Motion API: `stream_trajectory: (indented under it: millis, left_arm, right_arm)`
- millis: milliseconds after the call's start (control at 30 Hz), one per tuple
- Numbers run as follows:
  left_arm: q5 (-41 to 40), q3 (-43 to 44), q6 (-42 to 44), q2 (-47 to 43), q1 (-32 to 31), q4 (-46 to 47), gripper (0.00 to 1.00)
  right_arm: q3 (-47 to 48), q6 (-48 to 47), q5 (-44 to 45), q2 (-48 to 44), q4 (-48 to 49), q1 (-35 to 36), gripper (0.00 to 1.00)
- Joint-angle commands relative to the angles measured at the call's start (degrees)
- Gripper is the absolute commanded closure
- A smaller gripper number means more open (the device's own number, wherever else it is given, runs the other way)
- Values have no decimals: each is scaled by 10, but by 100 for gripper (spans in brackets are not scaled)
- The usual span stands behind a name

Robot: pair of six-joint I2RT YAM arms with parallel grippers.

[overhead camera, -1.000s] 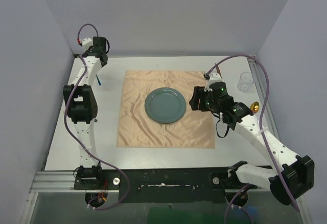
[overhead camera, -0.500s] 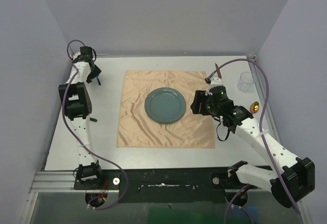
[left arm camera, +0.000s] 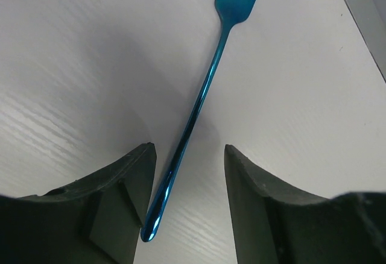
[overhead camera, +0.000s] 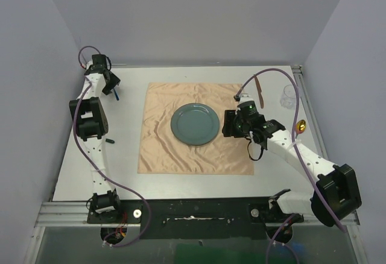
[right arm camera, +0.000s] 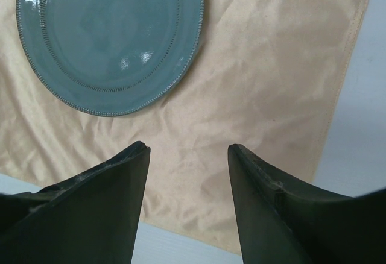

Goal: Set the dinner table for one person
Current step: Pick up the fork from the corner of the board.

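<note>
The left gripper (left arm camera: 188, 149) stands open astride the handle tip of the fork (left arm camera: 208, 77), flat at ten o'clock on the white dinner table (overhead camera: 126, 155); pinched so near its end, the slick handle could pivot or slip free. The right gripper (right arm camera: 188, 148), open and empty, hovers over the cloth (right arm camera: 271, 95) at three o'clock of the plate (right arm camera: 108, 41); grey walls (overhead camera: 199, 17) close in three sides
</note>
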Motion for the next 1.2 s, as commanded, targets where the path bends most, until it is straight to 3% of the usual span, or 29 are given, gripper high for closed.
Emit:
stream_trajectory:
  millis: [0,300,467,567,967,1167]
  left_arm:
    - [0,63,5,29,13,-18,52]
    - [-16,104,18,73,13,-75,58]
    - [-24,88,29,78,13,-81,66]
    - [-39,81,43,78,13,-86,77]
    - [-65,77,77,87,12,-99,96]
    - [-58,50,76,68,8,-76,85]
  right_arm:
    - [19,5,0,9,29,5,45]
    - [29,7,10,4,14,5,45]
    - [25,6,11,0,16,4,45]
    - [27,6,9,3,16,4,45]
    - [22,7,5,4,24,5,46]
    - [20,6,10,8,23,5,46]
